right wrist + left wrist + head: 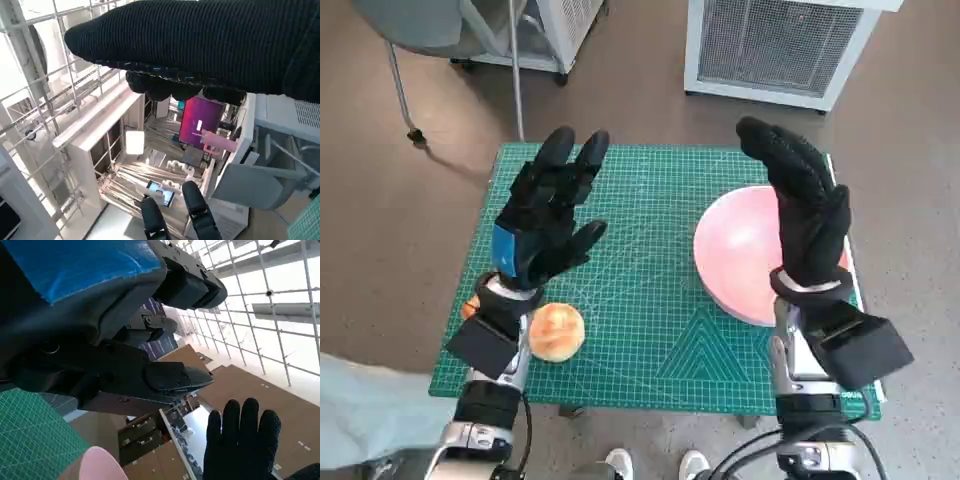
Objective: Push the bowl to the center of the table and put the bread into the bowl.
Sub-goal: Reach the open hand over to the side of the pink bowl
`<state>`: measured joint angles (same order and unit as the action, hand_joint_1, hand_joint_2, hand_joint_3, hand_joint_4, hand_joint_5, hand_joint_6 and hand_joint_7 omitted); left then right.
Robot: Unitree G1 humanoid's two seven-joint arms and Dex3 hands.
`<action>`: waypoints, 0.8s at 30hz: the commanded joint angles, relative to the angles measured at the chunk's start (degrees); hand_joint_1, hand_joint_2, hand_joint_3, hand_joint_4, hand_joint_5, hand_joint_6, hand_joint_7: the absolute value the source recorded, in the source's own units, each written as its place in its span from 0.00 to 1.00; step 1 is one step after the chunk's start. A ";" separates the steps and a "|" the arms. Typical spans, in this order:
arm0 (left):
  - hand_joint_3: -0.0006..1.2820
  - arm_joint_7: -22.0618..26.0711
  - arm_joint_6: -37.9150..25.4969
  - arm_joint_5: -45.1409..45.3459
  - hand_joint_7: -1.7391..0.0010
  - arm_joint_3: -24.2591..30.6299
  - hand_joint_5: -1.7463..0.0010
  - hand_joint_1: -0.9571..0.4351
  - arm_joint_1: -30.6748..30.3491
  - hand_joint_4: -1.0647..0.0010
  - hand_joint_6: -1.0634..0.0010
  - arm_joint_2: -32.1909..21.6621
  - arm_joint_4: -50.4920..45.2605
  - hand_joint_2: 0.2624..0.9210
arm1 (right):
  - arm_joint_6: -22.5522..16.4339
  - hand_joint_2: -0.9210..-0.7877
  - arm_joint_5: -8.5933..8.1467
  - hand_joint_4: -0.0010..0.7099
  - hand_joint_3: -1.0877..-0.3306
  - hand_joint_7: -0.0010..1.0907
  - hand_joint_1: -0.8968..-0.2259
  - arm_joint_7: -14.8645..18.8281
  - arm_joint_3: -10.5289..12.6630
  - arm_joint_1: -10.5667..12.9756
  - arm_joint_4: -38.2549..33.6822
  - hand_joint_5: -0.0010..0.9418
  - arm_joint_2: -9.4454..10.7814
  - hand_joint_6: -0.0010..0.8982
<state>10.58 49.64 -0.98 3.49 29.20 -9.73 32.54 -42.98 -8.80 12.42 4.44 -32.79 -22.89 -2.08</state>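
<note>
there, golden round bread (pixel 556 331) (uncut)

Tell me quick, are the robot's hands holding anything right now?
Left hand: open, fingers spread, holding nothing, raised above the table.
Right hand: open, holding nothing, raised over the pink bowl.

A small table carried a green cutting mat (pixel 650 300) that covered nearly its whole top. On the mat a pink bowl (pixel 740 250) sat close to the right edge, about midway along it. A round bread roll (pixel 556 331) lay near the front left corner. Just beside it, at the left edge, a small orange object (pixel 470 308) showed only in part.
</note>
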 commanded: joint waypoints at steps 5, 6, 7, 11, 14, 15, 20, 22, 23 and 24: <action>0.20 0.38 -0.46 -0.85 1.00 0.06 1.00 0.59 -0.59 0.68 0.58 -0.07 -1.07 1.00 | 0.99 0.00 0.43 0.47 0.60 0.65 0.70 -0.72 0.01 1.62 0.01 0.01 0.34 0.05; 0.20 0.37 -0.48 -0.79 1.00 0.04 1.00 0.59 -0.63 0.68 0.58 -0.03 -1.14 1.00 | 1.00 0.00 0.45 0.47 0.60 0.65 0.70 -0.74 0.00 1.66 0.04 0.01 0.33 0.05; 0.20 0.38 -0.49 -0.77 1.00 0.04 1.00 0.59 -0.64 0.68 0.58 -0.01 -1.12 1.00 | 1.02 0.00 0.49 0.47 0.60 0.65 0.70 -0.77 -0.01 1.63 -0.03 0.01 0.34 0.05; 0.20 0.35 -0.70 -0.69 1.00 -0.04 1.00 0.59 -0.83 0.68 0.58 0.12 -1.41 1.00 | 1.15 0.00 0.52 0.47 0.61 0.65 0.70 -0.82 -0.05 1.67 -0.04 0.01 0.29 0.05; 0.20 0.32 -0.89 -0.74 1.00 -0.01 1.00 0.59 -0.93 0.68 0.58 0.13 -1.55 1.00 | 1.38 0.00 0.40 0.47 0.61 0.65 0.70 -0.75 -0.06 1.66 0.01 0.01 0.24 0.05; 0.20 0.31 -0.91 -0.74 1.00 0.01 1.00 0.59 -0.95 0.68 0.58 0.13 -1.57 1.00 | 1.44 0.00 0.35 0.47 0.61 0.65 0.69 -0.72 -0.07 1.65 0.03 0.01 0.22 0.05; 0.20 0.11 -0.99 -0.67 1.00 0.05 1.00 0.59 -1.08 0.68 0.58 0.27 -1.68 1.00 | 1.82 0.00 -0.26 0.47 0.61 0.64 0.67 -0.24 0.18 1.90 0.47 0.00 -0.29 0.05; 0.20 0.04 -1.00 -0.64 1.00 0.08 1.00 0.59 -1.14 0.68 0.58 0.33 -1.69 1.00 | 1.86 0.00 -0.66 0.47 0.61 0.64 0.67 0.04 0.57 2.08 0.59 0.00 -0.85 0.05; 0.20 0.01 -1.02 -0.62 1.00 0.08 1.00 0.59 -1.18 0.68 0.58 0.35 -1.73 1.00 | 1.87 0.00 -0.85 0.47 0.61 0.64 0.67 0.17 0.79 2.16 0.64 0.00 -1.13 0.05; 0.20 0.00 -1.10 -0.63 1.00 0.09 1.00 0.59 -1.23 0.68 0.58 0.36 -1.81 1.00 | 1.73 0.00 -1.11 0.47 0.61 0.65 0.67 0.29 1.33 2.25 0.51 0.00 -1.77 0.05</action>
<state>10.89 48.78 -0.97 3.43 28.85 -9.56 31.96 -42.05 -8.99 12.12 4.68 -32.38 -22.22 -2.36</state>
